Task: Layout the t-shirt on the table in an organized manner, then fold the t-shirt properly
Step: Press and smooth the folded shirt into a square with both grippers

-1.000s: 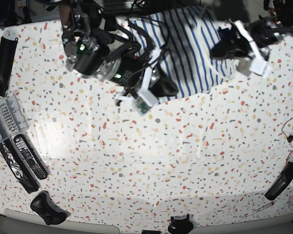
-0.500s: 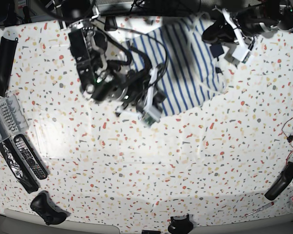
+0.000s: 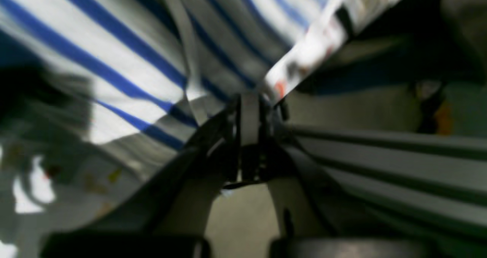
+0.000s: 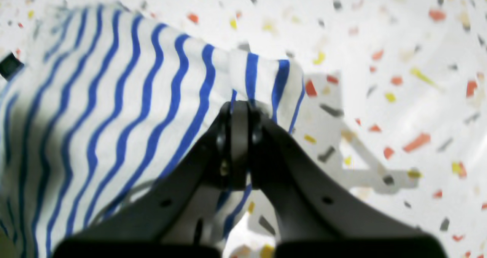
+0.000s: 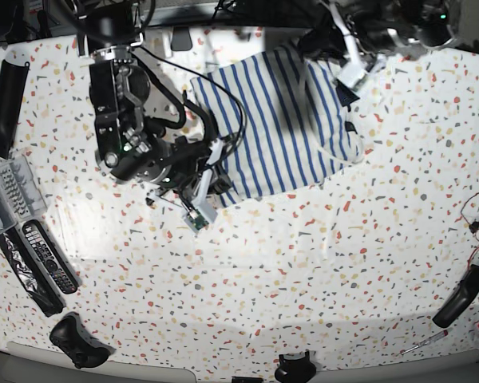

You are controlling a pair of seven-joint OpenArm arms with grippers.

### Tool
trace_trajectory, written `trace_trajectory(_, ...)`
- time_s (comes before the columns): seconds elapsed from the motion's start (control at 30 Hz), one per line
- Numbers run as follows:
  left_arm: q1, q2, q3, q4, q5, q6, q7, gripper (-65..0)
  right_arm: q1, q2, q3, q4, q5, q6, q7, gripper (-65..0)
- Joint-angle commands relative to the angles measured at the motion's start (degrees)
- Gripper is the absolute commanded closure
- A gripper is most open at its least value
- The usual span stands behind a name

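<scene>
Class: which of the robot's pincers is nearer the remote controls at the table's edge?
Right. The right pincer grips the t-shirt nearer the remote controls; the left pincer holds its far side.

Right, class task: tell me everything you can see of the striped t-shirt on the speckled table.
The white cloth t-shirt with thin blue stripes is held stretched across the far part of the white speckled tabletop, rumpled and not yet laid flat. The stripes run lengthwise and wave where the fabric sags. The right gripper is shut on a bunched fold at one edge, lifting it off the table. The left gripper is shut on the opposite end near the table's far edge. No neck trim shows clearly.
</scene>
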Motion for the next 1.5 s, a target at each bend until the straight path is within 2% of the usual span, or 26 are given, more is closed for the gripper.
trace_trajectory(0.0, -0.4, -0.2, 0.5, -1.0, 1.4, -0.2, -2.8, 0.0, 0.3, 0.3, 0.1, 0.7, 0.3, 0.0, -0.4, 0.0)
trace_trajectory(0.1, -3.5, -0.2, 1.2, -7.8, 5.7, 0.3, -7.1, 0.0, -1.0, 1.9, 0.2, 0.8, 0.3, 0.0, -3.3, 0.0)
trace_trajectory(0.37, -16.3, -0.2, 1.1, -21.5, 5.7, 0.5, -8.0, 0.0, -6.6, 6.6, 0.3, 6.3, 0.3, 0.0, -3.4, 0.0)
trace_trajectory(0.6, -25.9, -0.2, 1.1, -26.3, 5.7, 0.5, -11.5, 0.0, -13.8, 6.9, 0.7, 12.0, 0.3, 0.0, -3.0, 0.0)
trace_trajectory(0.83, -32.1, 0.3, 1.2, -27.0, 5.5, 0.6, -13.8, 0.0, -21.4, 5.7, 0.2, 14.0, 1.5, 0.1, 2.5, 0.0)
trace_trajectory(1.07, -35.4, 1.5, 1.1, -27.0, 4.3, 0.6, -15.1, 0.0, -24.2, 5.6, -3.7, 14.6, 4.9, 0.3, 2.8, 0.0)
trace_trajectory(1.2, -35.8, 1.2, 1.0, -25.7, -1.0, 0.7, -11.7, 0.0, -24.6, 5.6, -3.1, 17.7, 6.1, 0.0, 2.8, 0.0)
trace_trajectory(1.3, -34.9, -0.1, 1.0, -22.8, -5.0, 0.8, -7.5, 0.0, -24.6, 5.6, 0.4, 21.0, 6.4, -1.0, 2.8, 0.0)
trace_trajectory(1.4, -32.6, -3.3, 0.9, -18.2, -7.1, 5.1, -6.3, 0.0, -25.2, 5.6, 5.8, 23.2, 8.9, -1.1, 2.1, 0.0)
trace_trajectory(1.47, -30.1, -5.1, 0.1, -14.3, -5.4, 7.3, -6.5, 0.0, -26.9, 5.6, 9.6, 24.0, 10.7, -1.0, 2.1, 0.0)
